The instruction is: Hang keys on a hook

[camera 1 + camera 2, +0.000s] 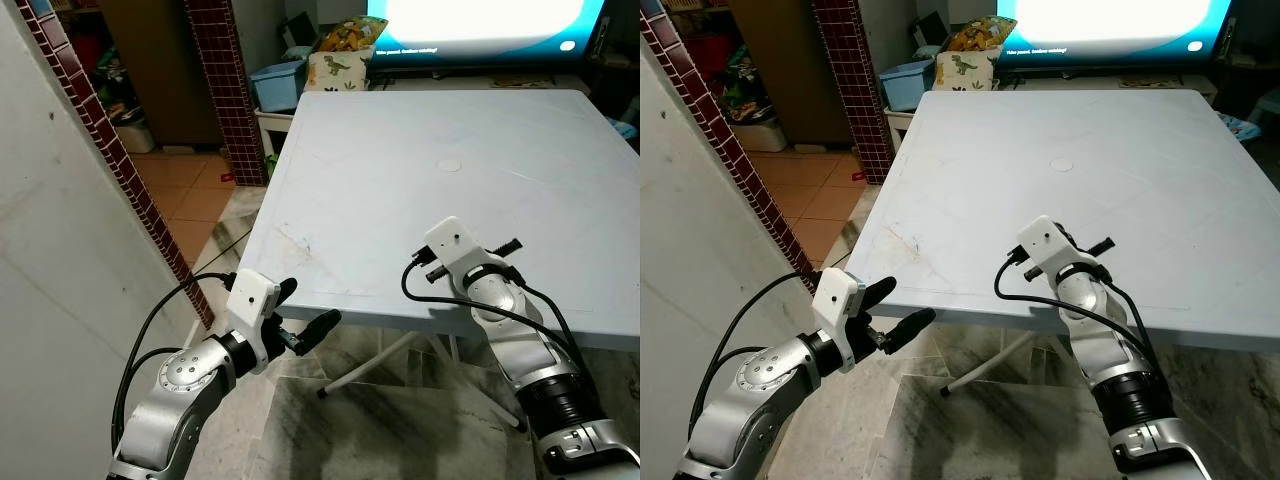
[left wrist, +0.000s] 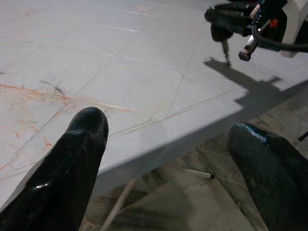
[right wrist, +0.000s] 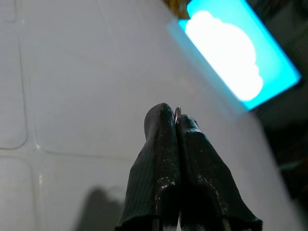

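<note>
My right gripper (image 1: pixel 508 246) hovers low over the front part of the white table (image 1: pixel 400 180), fingers pressed together. In the right wrist view a thin metal key ring (image 3: pixel 177 111) pokes out between the fingertips (image 3: pixel 161 120). The left wrist view shows a small dark key (image 2: pixel 224 48) dangling under that gripper (image 2: pixel 221 21), its shadow on the tabletop. My left gripper (image 1: pixel 305 310) is open and holds nothing; it sits just above and in front of the table's near left corner, fingers (image 2: pixel 86 130) spread wide.
A white wall (image 1: pixel 70 280) stands close on my left, ending in a dark red tiled edge (image 1: pixel 120 170). A tiled pillar (image 1: pixel 225 90), a blue bin (image 1: pixel 277 82) and a lit screen (image 1: pixel 480 25) lie beyond the table. Table legs (image 1: pixel 370 365) cross underneath.
</note>
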{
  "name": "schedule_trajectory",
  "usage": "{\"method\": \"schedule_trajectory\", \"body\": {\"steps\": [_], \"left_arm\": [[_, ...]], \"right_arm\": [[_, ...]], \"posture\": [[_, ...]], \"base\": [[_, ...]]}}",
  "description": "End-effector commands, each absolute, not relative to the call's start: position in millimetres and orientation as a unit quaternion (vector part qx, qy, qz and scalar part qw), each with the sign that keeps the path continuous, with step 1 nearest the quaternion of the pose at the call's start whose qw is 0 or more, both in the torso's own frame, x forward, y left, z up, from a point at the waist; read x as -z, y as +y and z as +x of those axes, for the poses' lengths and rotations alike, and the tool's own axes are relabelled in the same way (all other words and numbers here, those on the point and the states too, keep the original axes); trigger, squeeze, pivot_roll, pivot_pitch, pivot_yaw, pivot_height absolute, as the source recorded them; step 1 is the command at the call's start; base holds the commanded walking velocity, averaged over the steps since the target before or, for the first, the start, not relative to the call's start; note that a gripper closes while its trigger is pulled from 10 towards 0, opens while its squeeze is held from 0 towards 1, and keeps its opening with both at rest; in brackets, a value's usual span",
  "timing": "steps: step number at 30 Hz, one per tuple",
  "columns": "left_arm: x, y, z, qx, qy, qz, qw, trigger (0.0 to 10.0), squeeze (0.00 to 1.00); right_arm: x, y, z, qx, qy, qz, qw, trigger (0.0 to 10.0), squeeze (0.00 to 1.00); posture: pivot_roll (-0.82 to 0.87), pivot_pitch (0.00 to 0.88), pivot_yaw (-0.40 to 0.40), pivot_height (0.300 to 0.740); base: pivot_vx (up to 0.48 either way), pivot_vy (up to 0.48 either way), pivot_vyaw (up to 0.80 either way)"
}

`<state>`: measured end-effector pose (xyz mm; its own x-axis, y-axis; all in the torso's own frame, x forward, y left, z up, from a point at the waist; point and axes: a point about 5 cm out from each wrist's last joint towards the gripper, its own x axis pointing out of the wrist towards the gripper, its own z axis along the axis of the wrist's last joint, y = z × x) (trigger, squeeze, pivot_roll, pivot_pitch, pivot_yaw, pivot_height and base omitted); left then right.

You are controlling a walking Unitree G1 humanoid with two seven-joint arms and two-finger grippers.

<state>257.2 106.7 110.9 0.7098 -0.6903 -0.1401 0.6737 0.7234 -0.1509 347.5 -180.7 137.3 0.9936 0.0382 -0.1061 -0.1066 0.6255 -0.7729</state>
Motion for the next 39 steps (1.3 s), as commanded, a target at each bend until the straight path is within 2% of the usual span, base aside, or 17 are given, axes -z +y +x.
{"method": "schedule_trajectory", "body": {"steps": [1, 5, 6, 8, 9, 10, 11, 12, 15, 22, 24, 30, 35, 39], "left_arm": [[-116, 109, 260, 0.367, 0.085, -0.034, 0.926, 10.0, 0.0], [-115, 108, 259, 0.367, 0.085, -0.033, 0.926, 10.0, 0.0], [-115, 108, 259, 0.367, 0.085, -0.033, 0.926, 10.0, 0.0], [-115, 108, 259, 0.367, 0.085, -0.033, 0.926, 10.0, 0.0], [-115, 109, 259, 0.367, 0.085, -0.033, 0.926, 10.0, 0.0], [-115, 108, 259, 0.366, 0.085, -0.033, 0.926, 10.0, 0.0], [-115, 108, 259, 0.366, 0.085, -0.033, 0.926, 10.0, 0.0], [-115, 108, 259, 0.365, 0.085, -0.032, 0.927, 10.0, 0.0], [-117, 112, 262, 0.339, 0.073, -0.025, 0.938, 10.0, 0.0], [-124, 122, 274, 0.268, 0.037, -0.018, 0.963, 10.0, 0.0], [-129, 129, 281, 0.224, 0.015, -0.006, 0.974, 10.0, 0.0], [-130, 132, 283, 0.213, 0.008, 0.0, 0.977, 10.0, 0.0], [-130, 132, 283, 0.21, 0.006, 0.0, 0.978, 10.0, 0.0], [-128, 132, 284, 0.2, 0.002, 0.001, 0.98, 10.0, 0.0]], "right_arm": [[-151, -170, 350, -0.053, -0.005, -0.467, 0.882, 0.0, 0.0], [-157, -167, 349, -0.069, -0.036, -0.531, 0.844, 0.0, 0.0], [-158, -167, 349, -0.078, -0.044, -0.557, 0.825, 0.5, 0.0], [-158, -168, 349, -0.09, -0.049, -0.586, 0.804, 4.0, 0.0], [-158, -169, 349, -0.092, -0.048, -0.589, 0.802, 4.0, 0.0], [-160, -171, 349, -0.092, -0.045, -0.572, 0.814, 10.0, 0.0], [-160, -171, 349, -0.092, -0.045, -0.572, 0.814, 10.0, 0.0], [-163, -174, 350, -0.091, -0.04, -0.547, 0.831, 10.0, 0.0], [-180, -180, 350, -0.084, -0.054, -0.407, 0.908, 10.0, 0.0], [-194, -173, 347, -0.08, -0.095, -0.317, 0.94, 10.0, 0.0], [-208, -162, 344, -0.094, -0.138, -0.251, 0.954, 10.0, 0.0], [-231, -143, 338, -0.15, -0.187, -0.175, 0.955, 10.0, 0.0], [-241, -134, 333, -0.193, -0.203, -0.166, 0.946, 10.0, 0.0], [-234, -116, 315, -0.318, -0.161, -0.116, 0.927, 10.0, 0.0]], "posture": [[-0.03, 0.027, 0.117, 0.74], [-0.03, 0.027, 0.118, 0.74], [-0.03, 0.027, 0.118, 0.74], [-0.04, 0.024, 0.12, 0.74], [-0.04, 0.024, 0.12, 0.74], [-0.04, 0.022, 0.119, 0.74], [-0.04, 0.022, 0.119, 0.74], [-0.04, 0.022, 0.119, 0.74], [-0.04, 0.02, 0.117, 0.74], [-0.04, 0.016, 0.117, 0.74], [-0.04, 0.016, 0.117, 0.74], [-0.04, 0.006, 0.119, 0.74], [-0.04, 0.0, 0.117, 0.74], [-0.04, 0.0, 0.112, 0.74]], "base": [[0.0, 0.0, 0.0], [0.0, 0.0, 0.0], [0.0, 0.0, 0.0], [0.0, 0.0, 0.0], [0.0, 0.0, 0.0], [0.0, 0.0, 0.0], [0.0, 0.0, 0.0], [0.0, 0.0, 0.0], [0.0, 0.0, 0.0], [0.0, 0.0, 0.0], [0.0, 0.0, 0.0], [0.0, 0.0, 0.0], [0.0, 0.0, 0.0], [0.0, 0.0, 0.0]]}}
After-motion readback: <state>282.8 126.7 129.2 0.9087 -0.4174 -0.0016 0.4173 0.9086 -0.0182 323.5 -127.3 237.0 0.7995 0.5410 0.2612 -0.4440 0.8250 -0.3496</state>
